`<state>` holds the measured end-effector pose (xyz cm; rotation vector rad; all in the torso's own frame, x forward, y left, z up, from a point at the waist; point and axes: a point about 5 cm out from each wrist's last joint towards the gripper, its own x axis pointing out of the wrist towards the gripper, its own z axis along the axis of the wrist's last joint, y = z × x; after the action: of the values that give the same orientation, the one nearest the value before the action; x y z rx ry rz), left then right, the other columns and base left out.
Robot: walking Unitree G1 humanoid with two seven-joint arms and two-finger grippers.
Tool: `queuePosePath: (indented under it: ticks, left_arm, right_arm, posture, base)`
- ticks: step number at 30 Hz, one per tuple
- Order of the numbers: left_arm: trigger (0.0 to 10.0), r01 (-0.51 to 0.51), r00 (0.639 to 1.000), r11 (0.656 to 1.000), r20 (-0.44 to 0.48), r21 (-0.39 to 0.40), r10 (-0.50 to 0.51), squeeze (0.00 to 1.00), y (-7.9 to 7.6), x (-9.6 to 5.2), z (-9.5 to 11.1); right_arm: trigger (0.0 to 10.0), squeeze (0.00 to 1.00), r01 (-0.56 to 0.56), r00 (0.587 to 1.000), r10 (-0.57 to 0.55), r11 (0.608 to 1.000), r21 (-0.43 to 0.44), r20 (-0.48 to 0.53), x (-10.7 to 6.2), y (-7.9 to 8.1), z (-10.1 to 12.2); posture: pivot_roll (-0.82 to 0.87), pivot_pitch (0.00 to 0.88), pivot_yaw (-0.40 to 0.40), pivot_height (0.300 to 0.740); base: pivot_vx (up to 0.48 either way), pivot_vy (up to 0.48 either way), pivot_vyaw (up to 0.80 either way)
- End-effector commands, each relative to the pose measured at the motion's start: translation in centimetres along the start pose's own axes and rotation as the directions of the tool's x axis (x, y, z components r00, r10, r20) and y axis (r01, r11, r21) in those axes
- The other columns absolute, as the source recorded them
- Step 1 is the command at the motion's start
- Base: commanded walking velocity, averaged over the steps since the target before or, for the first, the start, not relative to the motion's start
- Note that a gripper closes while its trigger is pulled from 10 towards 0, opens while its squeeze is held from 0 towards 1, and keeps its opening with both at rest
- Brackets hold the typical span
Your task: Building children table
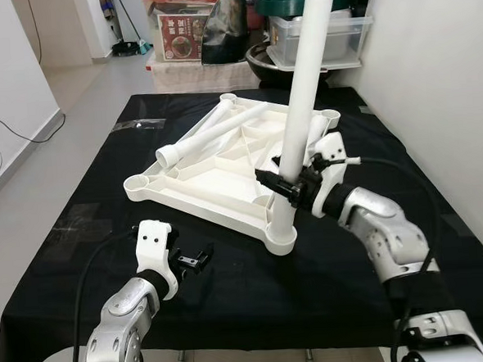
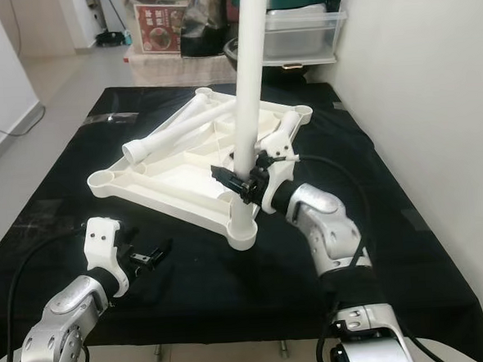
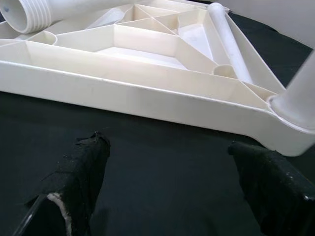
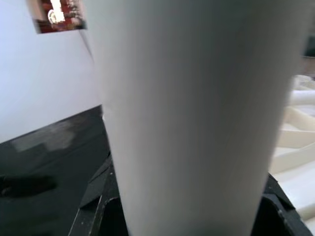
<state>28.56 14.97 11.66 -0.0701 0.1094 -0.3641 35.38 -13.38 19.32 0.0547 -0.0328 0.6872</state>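
Black cloth (image 1: 58, 266), upturned tabletop (image 1: 201, 183), storage boxes (image 1: 315, 37) behind

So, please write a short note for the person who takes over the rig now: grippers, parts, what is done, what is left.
Right gripper: shut on the upright leg, low on its shaft; the leg stands in the near corner socket of the tabletop.
Left gripper: open, empty, over the black cloth near the tabletop's front edge.
Tabletop lies upside down. Loose legs lie across it.
Done: one leg placed.
Left: the other legs.
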Motion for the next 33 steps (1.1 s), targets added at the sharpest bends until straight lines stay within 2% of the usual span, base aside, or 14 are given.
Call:
queuePosePath:
  ticks: [1, 3, 4, 5, 8, 9, 10, 12, 13, 16, 17, 22, 23, 33]
  left_arm:
    - [10.0, -0.006, 1.0, 1.0, -0.014, -0.001, 0.006, 0.0, -0.1, -0.3, -0.4]
    - [10.0, -0.002, 1.0, 1.0, -0.023, 0.001, 0.002, 0.0, -0.1, -0.5, -0.6]
    - [10.0, -0.002, 1.0, 1.0, -0.023, 0.001, 0.002, 0.0, -0.1, -0.5, -0.6]
    - [10.0, 0.001, 1.0, 1.0, -0.025, 0.002, -0.001, 0.0, -0.1, -0.5, -0.6]
    - [10.0, 0.005, 1.0, 1.0, -0.025, 0.005, -0.005, 0.0, -0.1, -0.4, -0.5]
    - [10.0, 0.005, 1.0, 1.0, -0.025, 0.005, -0.005, 0.0, -0.1, -0.4, -0.5]
    - [10.0, 0.013, 1.0, 1.0, -0.024, 0.003, -0.013, 0.0, -0.1, -0.3, -0.4]
    - [10.0, 0.016, 1.0, 1.0, -0.024, 0.001, -0.016, 0.0, -0.2, -0.3, -0.4]
    - [10.0, 0.022, 0.999, 1.0, -0.031, 0.001, -0.022, 0.0, -0.3, -0.3, -0.6]
    - [10.0, 0.029, 0.999, 1.0, -0.038, -0.001, -0.029, 0.0, -0.5, -0.3, -0.8]
    - [10.0, 0.03, 0.999, 1.0, -0.037, -0.002, -0.03, 0.0, -0.5, -0.3, -0.8]
    - [10.0, 0.025, 0.999, 1.0, -0.032, -0.003, -0.025, 0.0, -0.3, -0.1, -0.6]
    - [10.0, 0.022, 0.999, 1.0, -0.027, -0.005, -0.022, 0.0, -0.3, -0.1, -0.5]
    - [10.0, 0.012, 1.0, 1.0, -0.016, -0.003, -0.012, 0.0, -0.3, 0.0, -0.5]
  right_arm:
    - [0.0, 0.0, 0.225, 0.973, -0.222, 0.974, 0.039, -0.06, 0.4, -1.3, -1.4]
    - [0.0, 0.0, 0.604, 0.794, -0.594, 0.794, 0.065, -0.129, -0.9, -4.2, -2.7]
    - [0.0, 0.0, 0.604, 0.794, -0.594, 0.794, 0.065, -0.129, -0.9, -4.2, -2.7]
    - [0.0, 0.0, 0.756, 0.652, -0.743, 0.653, 0.049, -0.152, -2.7, -5.2, -3.5]
    - [0.0, 0.0, 0.88, 0.468, -0.871, 0.474, -0.005, -0.151, -5.7, -5.4, -4.6]
    - [0.0, 0.0, 0.88, 0.468, -0.871, 0.474, -0.005, -0.151, -5.7, -5.4, -4.6]
    - [3.8, 0.0, 0.866, 0.49, -0.861, 0.498, -0.036, -0.135, -6.6, -3.5, -4.7]
    - [3.8, 0.0, 0.843, 0.527, -0.839, 0.536, -0.043, -0.132, -6.4, -2.8, -4.7]
    - [10.0, 0.0, 0.767, 0.633, -0.766, 0.64, -0.048, -0.107, -5.7, -1.5, -4.3]
    - [10.0, 0.0, 0.642, 0.765, -0.643, 0.766, -0.023, -0.035, -4.9, 0.3, -3.2]
    - [10.0, 1.0, 0.584, 0.812, -0.584, 0.812, -0.007, 0.008, -4.5, 0.8, -2.5]
    - [10.0, 1.0, 0.412, 0.911, -0.412, 0.911, -0.013, 0.025, -2.9, 1.0, -0.9]
    - [10.0, 0.0, 0.299, 0.954, -0.299, 0.954, -0.01, 0.022, -2.5, 0.6, 0.0]
    - [8.3, 0.0, -0.222, 0.971, 0.213, 0.972, -0.082, -0.105, -2.3, 1.7, -0.4]
  posture:
    - [0.06, 0.0, -0.057, 0.74]
    - [0.06, 0.0, -0.053, 0.74]
    - [0.06, 0.0, -0.053, 0.74]
    - [0.06, 0.0, -0.046, 0.74]
    - [0.05, 0.0, -0.042, 0.74]
    - [0.05, 0.0, -0.042, 0.74]
    - [0.03, 0.0, -0.029, 0.74]
    - [0.03, 0.0, -0.029, 0.74]
    - [0.02, 0.0, -0.025, 0.74]
    - [0.02, 0.0, -0.027, 0.74]
    - [0.02, 0.0, -0.026, 0.74]
    - [0.02, 0.0, -0.034, 0.74]
    - [0.04, 0.0, -0.042, 0.74]
    - [0.06, 0.0, -0.067, 0.74]
  base:
    - [0.0, 0.0, 0.0]
    - [0.0, 0.0, 0.0]
    - [0.0, 0.0, 0.0]
    - [0.0, 0.0, 0.0]
    - [0.0, 0.0, 0.0]
    - [0.0, 0.0, 0.0]
    - [0.0, 0.0, 0.0]
    - [0.0, 0.0, 0.0]
    - [0.0, 0.0, 0.0]
    - [0.0, 0.0, 0.0]
    - [0.0, 0.0, 0.0]
    - [0.0, 0.0, 0.0]
    - [0.0, 0.0, 0.0]
    - [0.0, 0.0, 0.0]
